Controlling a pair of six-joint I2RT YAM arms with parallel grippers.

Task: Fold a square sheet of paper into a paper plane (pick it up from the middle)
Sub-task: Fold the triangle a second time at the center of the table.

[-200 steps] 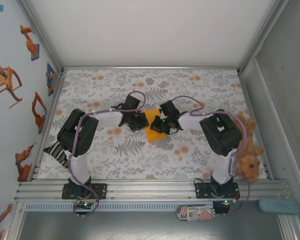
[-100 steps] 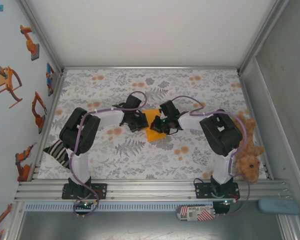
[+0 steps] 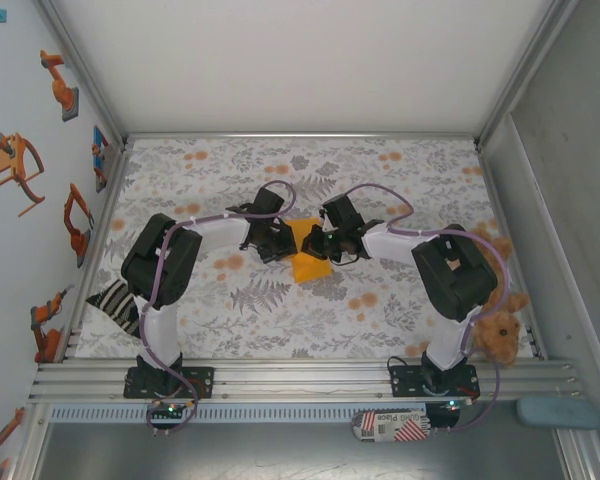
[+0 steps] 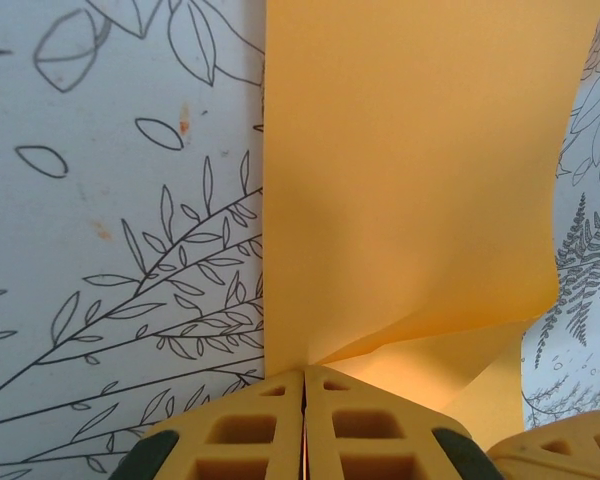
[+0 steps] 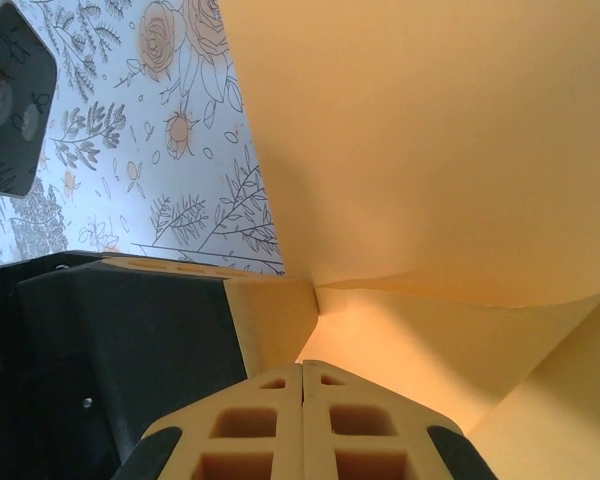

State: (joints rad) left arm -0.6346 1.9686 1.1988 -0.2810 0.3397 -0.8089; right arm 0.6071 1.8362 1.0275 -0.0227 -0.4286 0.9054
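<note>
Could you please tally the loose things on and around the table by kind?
orange-yellow paper sheet: 1
brown plush teddy: 1
black-and-white striped cloth: 1
blue-grey pad: 1
red-and-white labelled packet: 1
Total: 5

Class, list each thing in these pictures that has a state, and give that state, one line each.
square sheet of paper: bent, pinched by the left gripper
left gripper: shut on the paper
right gripper: shut, empty
teddy: lying untouched
</note>
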